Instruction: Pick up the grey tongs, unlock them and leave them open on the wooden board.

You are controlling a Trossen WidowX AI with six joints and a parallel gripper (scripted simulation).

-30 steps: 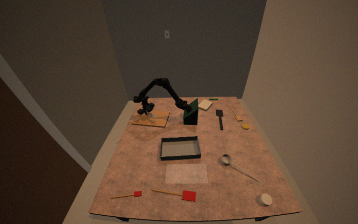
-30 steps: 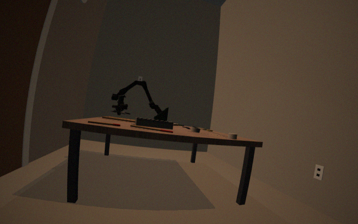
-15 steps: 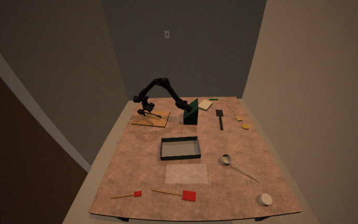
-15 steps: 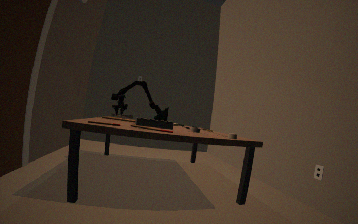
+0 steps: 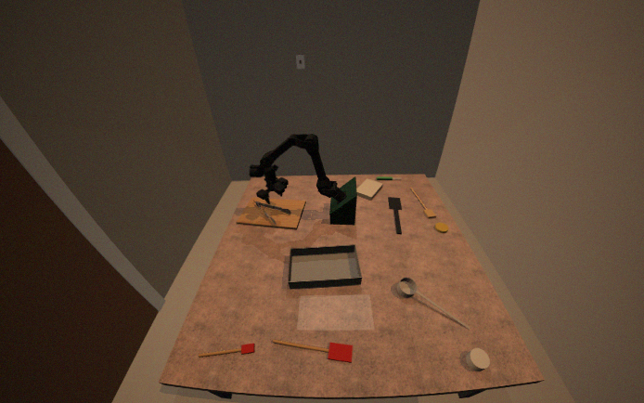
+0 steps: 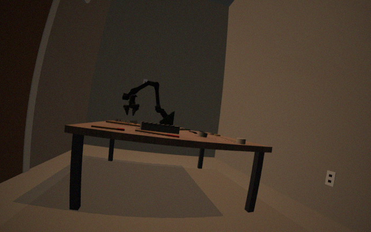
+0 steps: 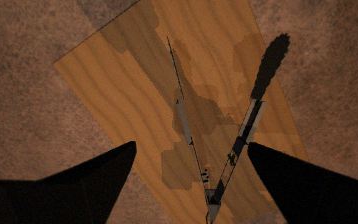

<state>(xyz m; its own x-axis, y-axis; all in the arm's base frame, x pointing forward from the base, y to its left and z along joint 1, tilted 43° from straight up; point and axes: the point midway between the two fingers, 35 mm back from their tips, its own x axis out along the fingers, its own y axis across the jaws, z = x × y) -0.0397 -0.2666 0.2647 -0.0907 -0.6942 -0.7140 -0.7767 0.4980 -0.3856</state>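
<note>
The grey tongs (image 5: 278,208) (image 6: 126,121) (image 7: 256,121) lie on the wooden board (image 5: 289,221) (image 7: 95,80) with their two arms spread in a V. In the wrist view the hinge end is at the bottom and the arms spread upward. My gripper (image 5: 274,197) (image 6: 130,115) (image 7: 191,147) is open and empty, its fingers wide apart and pointing down. In the exterior view a gap shows between the fingertips and the tongs. The roasting tin (image 5: 325,284) (image 6: 160,128) stands in the middle of the table with nothing across it.
The green arm mount (image 5: 343,213) stands right of the board. A black spatula (image 5: 397,220), a ladle (image 5: 440,307) and a yellow disc (image 5: 441,227) lie on the right. Two red-headed spatulas (image 5: 340,352) (image 5: 248,348) lie at the front. A white cylinder (image 5: 478,359) stands at front right.
</note>
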